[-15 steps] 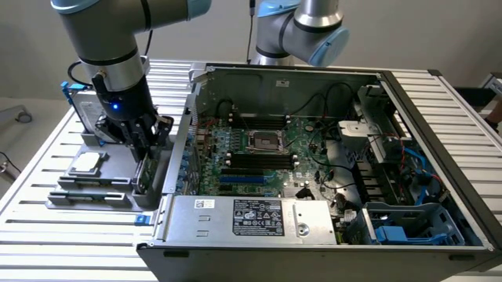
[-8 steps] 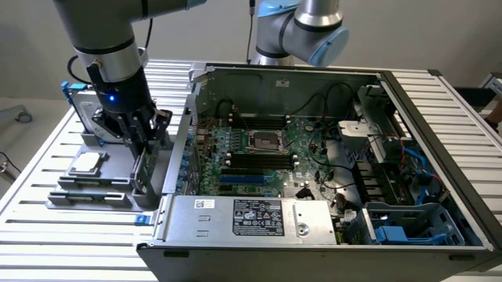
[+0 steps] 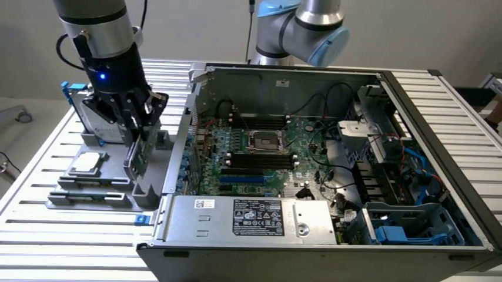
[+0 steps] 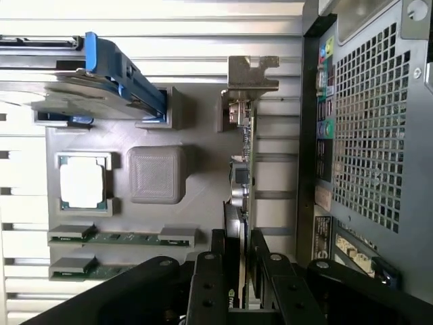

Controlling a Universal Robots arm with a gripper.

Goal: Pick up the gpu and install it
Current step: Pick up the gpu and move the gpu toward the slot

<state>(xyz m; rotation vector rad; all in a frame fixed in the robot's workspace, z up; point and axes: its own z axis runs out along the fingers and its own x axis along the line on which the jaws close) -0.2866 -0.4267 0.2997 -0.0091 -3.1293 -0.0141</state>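
UR arm (image 3: pixel 304 26) - elbow at far side of exterior view; wrist (image 3: pixel 102 35) vertical, tool pointing straight down. Gripper (image 3: pixel 138 136) part-closed - fingers (image 4: pixel 218 261) one each side of the gpu (image 4: pixel 238 183), pinching its upper edge. Blue LED lit on gripper body.
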